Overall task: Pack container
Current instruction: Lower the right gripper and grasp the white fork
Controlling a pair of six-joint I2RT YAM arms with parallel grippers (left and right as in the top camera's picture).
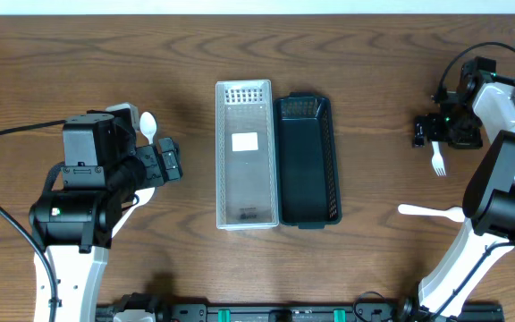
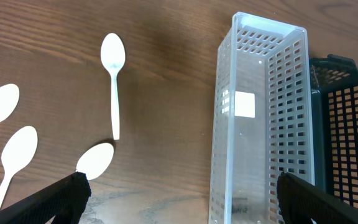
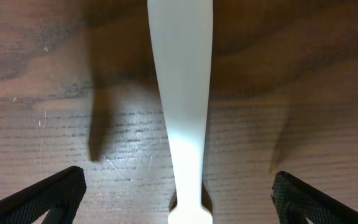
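A clear perforated bin (image 1: 244, 152) and a dark bin (image 1: 307, 161) stand side by side mid-table; both look empty. My left gripper (image 1: 164, 163) is open and empty, left of the clear bin (image 2: 260, 118), with a white spoon (image 1: 147, 125) beside it. In the left wrist view the open jaws (image 2: 179, 199) face several white spoons, one (image 2: 113, 68) lying straight ahead. My right gripper (image 1: 436, 134) is open, low over a white fork (image 1: 437, 163). The fork's handle (image 3: 180, 93) lies between the open jaws (image 3: 179, 202), not gripped.
Another white utensil (image 1: 430, 212) lies at the right near the right arm's base. The dark bin (image 2: 347, 124) touches the clear bin's right side. More spoons (image 2: 14, 155) lie at the left.
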